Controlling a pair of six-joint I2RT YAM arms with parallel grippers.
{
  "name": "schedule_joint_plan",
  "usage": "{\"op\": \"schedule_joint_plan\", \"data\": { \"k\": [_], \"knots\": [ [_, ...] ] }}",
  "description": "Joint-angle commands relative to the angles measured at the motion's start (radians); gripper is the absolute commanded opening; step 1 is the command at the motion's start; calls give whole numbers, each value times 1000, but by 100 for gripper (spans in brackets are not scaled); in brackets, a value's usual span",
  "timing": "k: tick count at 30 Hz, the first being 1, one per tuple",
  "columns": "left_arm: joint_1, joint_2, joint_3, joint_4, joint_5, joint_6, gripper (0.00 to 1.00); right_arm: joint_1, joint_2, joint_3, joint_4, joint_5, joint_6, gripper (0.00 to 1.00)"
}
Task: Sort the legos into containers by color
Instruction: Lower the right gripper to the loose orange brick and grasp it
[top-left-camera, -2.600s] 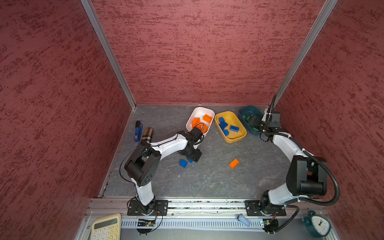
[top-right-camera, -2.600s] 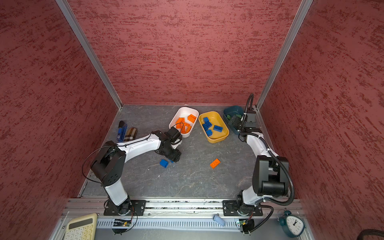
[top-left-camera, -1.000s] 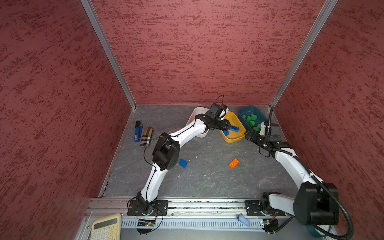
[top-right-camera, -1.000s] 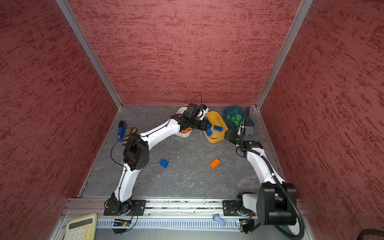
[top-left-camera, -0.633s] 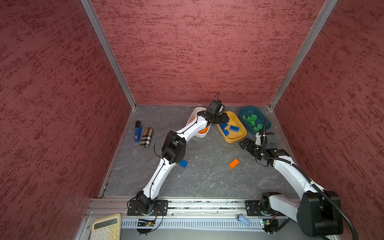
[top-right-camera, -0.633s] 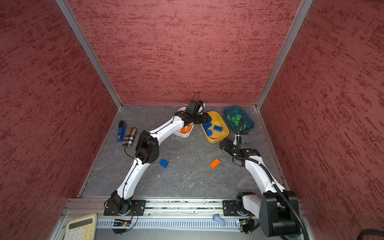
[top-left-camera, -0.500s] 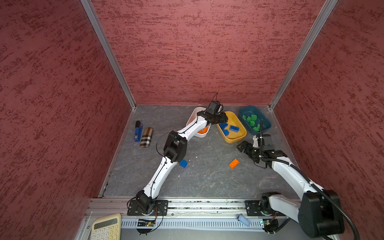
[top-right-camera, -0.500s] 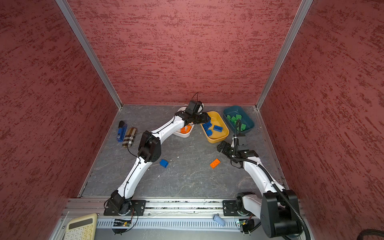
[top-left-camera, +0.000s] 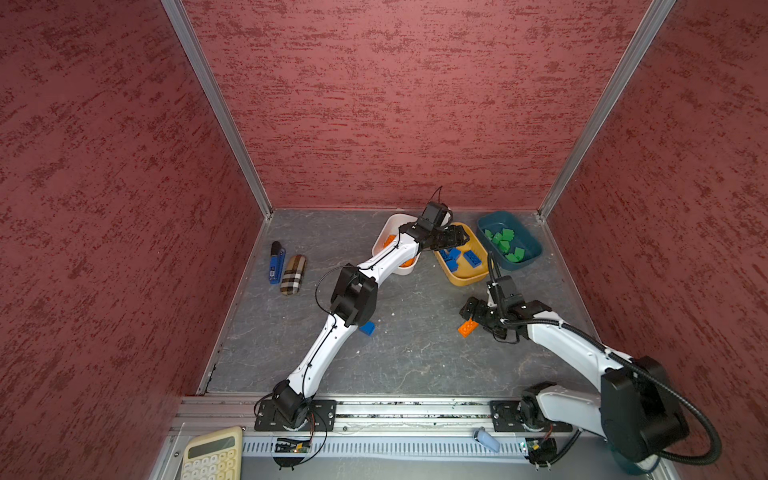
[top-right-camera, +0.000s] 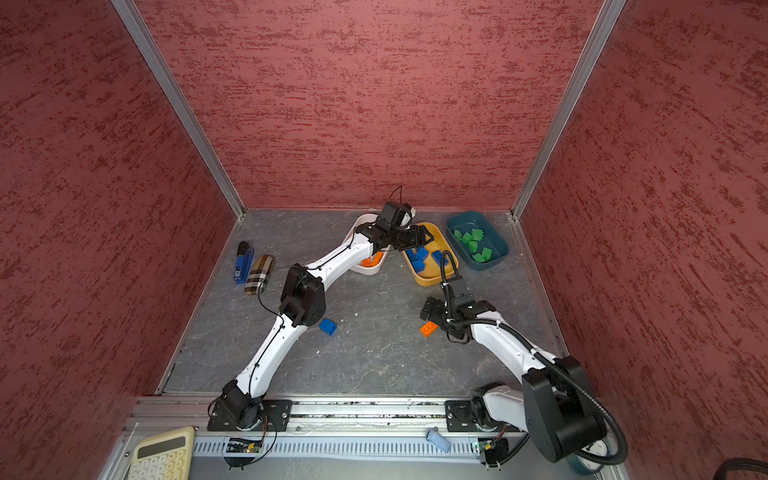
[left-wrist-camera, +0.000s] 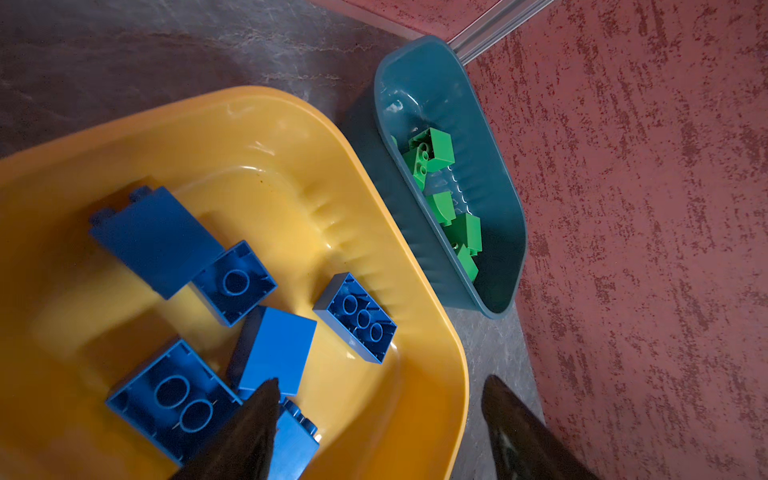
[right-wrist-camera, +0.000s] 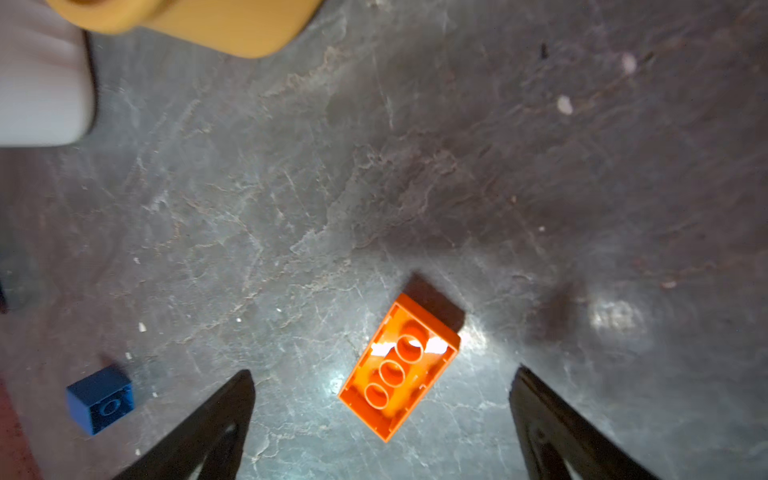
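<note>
Legos are almost all sorted. Orange bricks (top-left-camera: 389, 240) lie in the white tub (top-left-camera: 406, 271), blue bricks (left-wrist-camera: 270, 349) in the mustard yellow tub (left-wrist-camera: 374, 232), and green bricks (top-left-camera: 505, 245) in the dark teal tub (top-left-camera: 530, 255). The three tubs stand in a row along the far edge of the surface, the teal one nearest the far right corner. Only two pieces remain outside. One orange brick (right-wrist-camera: 399, 365) lies upside down in the right half of the surface. One small blue brick (top-right-camera: 328, 327) lies near the middle, just beside the elbow of the left arm.

Two things have changed in the last seconds. The left gripper (left-wrist-camera: 379, 380) came from the middle of the surface to the mustard yellow tub. Its jaws were nearly closed a second ago and now stand wide apart with nothing between them. I judge that the blue brick it carried now lies among the others below it. The right gripper (right-wrist-camera: 383, 370) left the dark teal tub and now hangs over the orange brick. Its jaws are fully spread, one on each side of the brick, and I see no contact yet.

So one more blue piece is done, and the orange brick is probably next. It belongs in the white tub, which stands beyond the yellow one, so the right arm must reach past the left arm.
</note>
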Motion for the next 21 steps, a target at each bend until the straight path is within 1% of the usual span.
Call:
{"op": "schedule_joint_plan", "data": {
  "k": [1, 3, 6, 9, 11, 14, 21],
  "knots": [
    [2, -99, -37, -5, 9, 8, 87, 46, 37, 42, -32, 82, 29, 95],
    [3, -140, -89, 13, 0, 14, 90, 73, 69, 56, -47, 106, 32, 94],
    [10, -192, -156, 26, -7, 27, 93, 110, 98, 73, -75, 172, 34, 93],
    [21, -238, -226, 35, -15, 27, 99, 139, 133, 88, -94, 214, 36, 92],
    [30, -282, -294, 63, -22, 22, 99, 157, 156, 96, -102, 232, 39, 91],
    [47, -349, -400, 119, -27, 7, 99, 176, 179, 106, -96, 241, 42, 87],
    [89, -466, -608, 234, -50, -61, 99, 199, 204, 112, -37, 196, 41, 74]
  ]
}}
